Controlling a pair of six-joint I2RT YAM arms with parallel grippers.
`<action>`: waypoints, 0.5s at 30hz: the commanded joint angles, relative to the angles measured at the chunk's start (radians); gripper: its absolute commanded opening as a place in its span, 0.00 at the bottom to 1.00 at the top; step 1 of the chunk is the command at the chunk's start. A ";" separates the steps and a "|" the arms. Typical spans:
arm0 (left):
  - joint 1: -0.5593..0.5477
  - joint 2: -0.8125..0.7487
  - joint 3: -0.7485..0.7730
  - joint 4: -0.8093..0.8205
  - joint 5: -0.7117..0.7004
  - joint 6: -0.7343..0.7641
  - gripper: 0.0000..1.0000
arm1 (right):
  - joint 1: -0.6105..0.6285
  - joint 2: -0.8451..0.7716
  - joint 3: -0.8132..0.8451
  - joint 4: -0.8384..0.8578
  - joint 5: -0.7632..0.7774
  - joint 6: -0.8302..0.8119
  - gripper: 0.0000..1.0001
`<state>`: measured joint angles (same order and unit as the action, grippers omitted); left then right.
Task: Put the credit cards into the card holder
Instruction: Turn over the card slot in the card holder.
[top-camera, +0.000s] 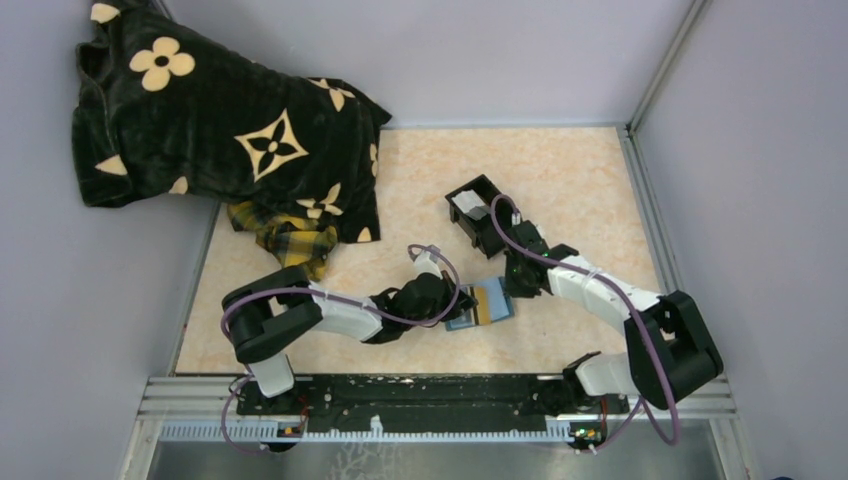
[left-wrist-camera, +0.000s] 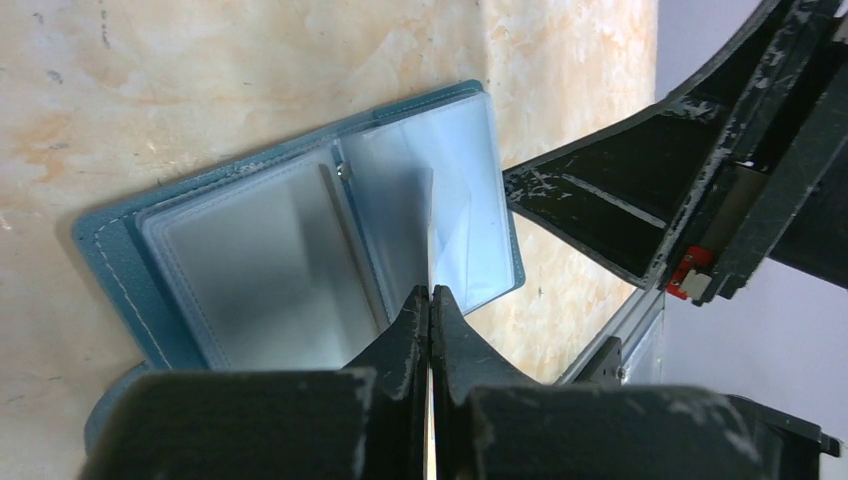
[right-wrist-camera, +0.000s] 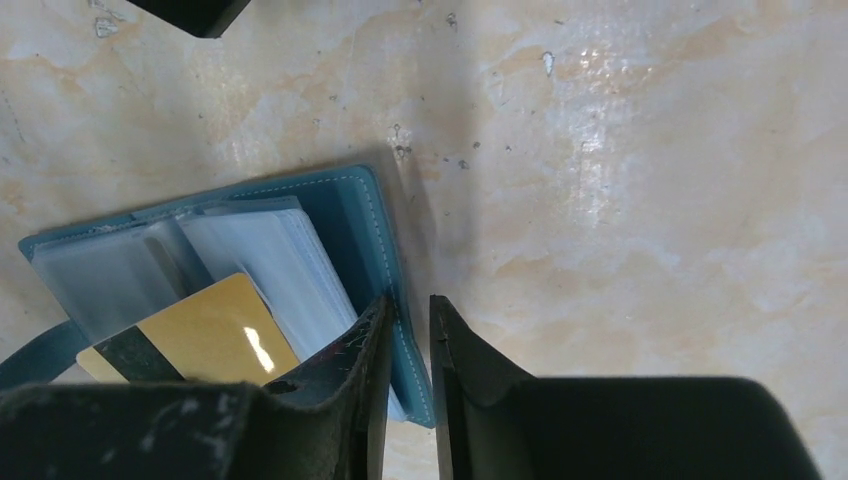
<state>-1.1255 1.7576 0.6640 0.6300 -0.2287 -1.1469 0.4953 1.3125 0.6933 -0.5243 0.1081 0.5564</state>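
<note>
The blue card holder (top-camera: 462, 322) lies open on the table between both arms, its clear sleeves showing (left-wrist-camera: 250, 250) (right-wrist-camera: 350, 210). My left gripper (top-camera: 455, 300) (left-wrist-camera: 430, 292) is shut on a credit card, seen edge-on as a thin pale line (left-wrist-camera: 430, 250). From the right wrist this credit card (right-wrist-camera: 210, 335) is gold with a black stripe and lies over the sleeves. My right gripper (top-camera: 520, 285) (right-wrist-camera: 408, 305) stands slightly open at the holder's stitched edge, a narrow gap between its jaws. More pale credit cards (top-camera: 465, 203) sit in a black box (top-camera: 490, 225) behind.
A black flowered blanket (top-camera: 220, 130) covers the back left corner, with a yellow plaid cloth (top-camera: 285, 240) under its edge. The right arm's finger (left-wrist-camera: 650, 200) reaches in close beside the holder. Grey walls close off the table on the left, back and right.
</note>
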 joint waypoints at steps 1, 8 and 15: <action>0.004 0.008 0.029 -0.075 -0.024 0.015 0.00 | 0.006 -0.043 0.024 -0.009 0.070 0.009 0.23; 0.004 -0.006 0.031 -0.105 -0.035 0.010 0.00 | 0.008 -0.077 0.043 -0.025 0.106 -0.008 0.27; 0.004 0.000 0.048 -0.125 -0.029 0.017 0.00 | 0.060 -0.076 0.094 -0.029 0.105 -0.030 0.28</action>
<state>-1.1255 1.7576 0.6842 0.5449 -0.2455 -1.1477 0.5079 1.2541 0.7120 -0.5587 0.1879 0.5438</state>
